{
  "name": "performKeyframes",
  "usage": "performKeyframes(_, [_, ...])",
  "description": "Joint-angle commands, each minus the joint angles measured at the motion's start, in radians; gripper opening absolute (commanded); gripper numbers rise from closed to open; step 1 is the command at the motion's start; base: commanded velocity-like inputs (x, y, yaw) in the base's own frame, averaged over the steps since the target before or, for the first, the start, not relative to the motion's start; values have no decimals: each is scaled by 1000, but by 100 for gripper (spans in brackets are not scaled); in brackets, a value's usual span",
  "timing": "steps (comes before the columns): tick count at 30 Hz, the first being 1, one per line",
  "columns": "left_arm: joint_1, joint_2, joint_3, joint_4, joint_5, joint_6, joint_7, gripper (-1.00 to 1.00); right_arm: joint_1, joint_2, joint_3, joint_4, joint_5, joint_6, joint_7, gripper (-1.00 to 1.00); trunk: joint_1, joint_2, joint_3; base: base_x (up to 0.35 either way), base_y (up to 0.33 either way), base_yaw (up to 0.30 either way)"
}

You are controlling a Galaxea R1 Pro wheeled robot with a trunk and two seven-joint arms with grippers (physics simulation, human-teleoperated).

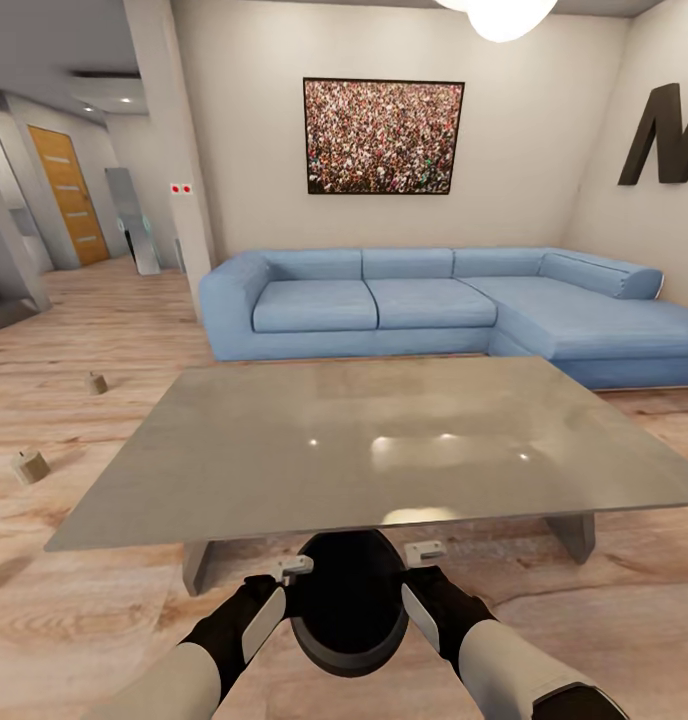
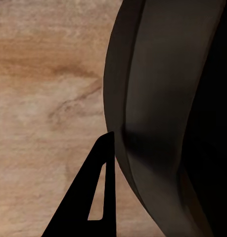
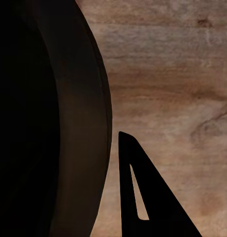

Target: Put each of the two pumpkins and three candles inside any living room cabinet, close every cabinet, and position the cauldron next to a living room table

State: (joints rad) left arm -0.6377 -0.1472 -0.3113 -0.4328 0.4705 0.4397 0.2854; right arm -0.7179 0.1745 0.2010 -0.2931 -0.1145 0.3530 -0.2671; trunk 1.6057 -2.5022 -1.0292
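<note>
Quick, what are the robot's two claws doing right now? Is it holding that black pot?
Left gripper: pressed against the left side of the cauldron; open or shut cannot be told.
Right gripper: pressed against the cauldron's right side; open or shut cannot be told.

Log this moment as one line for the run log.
cauldron held between left pincer and right pincer | at near edge of table | two candles on floor at the left | sofa beyond

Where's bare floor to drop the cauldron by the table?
Bare floor: the near strip between the table edge and the robot, under the cauldron. Left of the table is open apart from two candles. The far side narrows against the sofa.
</note>
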Motion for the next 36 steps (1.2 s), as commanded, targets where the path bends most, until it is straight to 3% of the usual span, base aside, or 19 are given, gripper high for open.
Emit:
performKeyframes(1, [0, 3, 28, -3, 20, 3, 18, -100, -2, 0, -14, -5, -5, -31, -18, -100, 0, -1, -1, 41, 0, 0])
performKeyframes(36, [0, 3, 28, -3, 20, 5, 20, -100, -2, 0, -14, -1, -5, -31, -18, -100, 0, -1, -1, 29, 0, 0])
